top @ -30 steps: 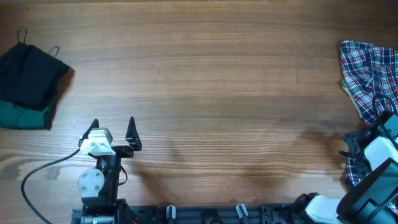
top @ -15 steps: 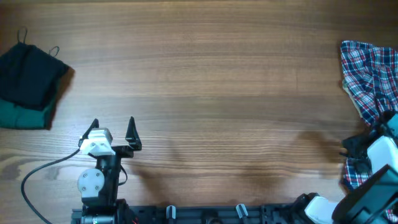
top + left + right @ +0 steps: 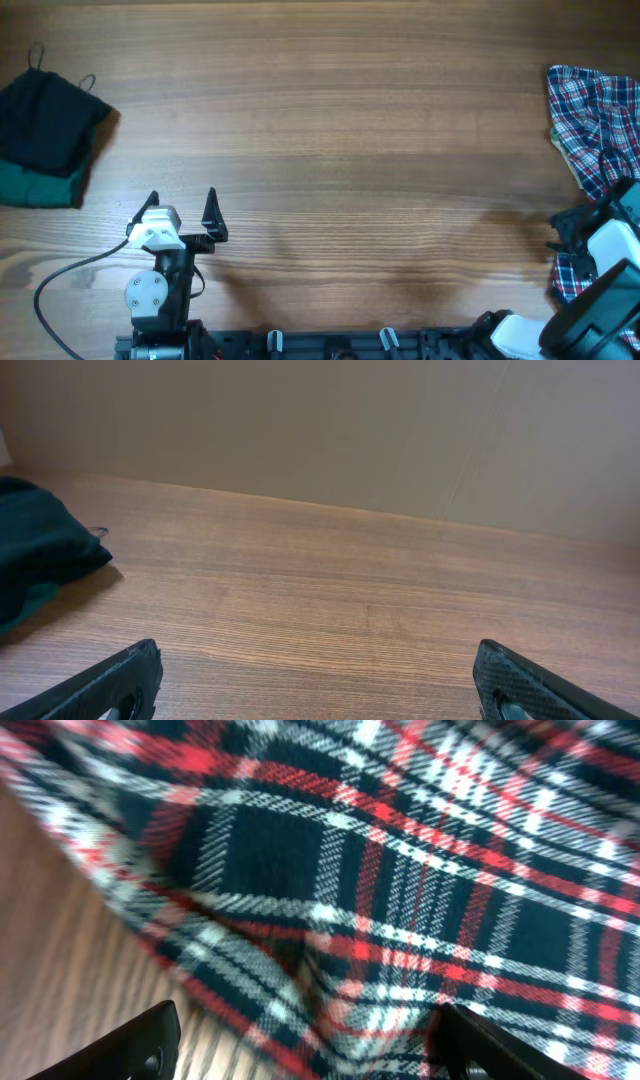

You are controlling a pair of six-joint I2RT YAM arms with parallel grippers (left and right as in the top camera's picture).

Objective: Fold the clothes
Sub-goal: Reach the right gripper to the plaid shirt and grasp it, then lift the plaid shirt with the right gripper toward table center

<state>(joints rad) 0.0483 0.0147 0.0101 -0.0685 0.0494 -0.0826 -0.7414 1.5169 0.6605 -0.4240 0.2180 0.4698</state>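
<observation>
Wooden table (image 3: 350, 120): plaid shirt (image 3: 600, 120) lies under the right end effector (image 3: 562, 233).

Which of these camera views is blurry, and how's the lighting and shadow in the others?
Right wrist view: the plaid shirt fills the frame, close and soft. Left wrist view: wood grain on the table is sharp, evenly lit. Overhead view: even light, faint soft shadows beside the right arm.
</observation>
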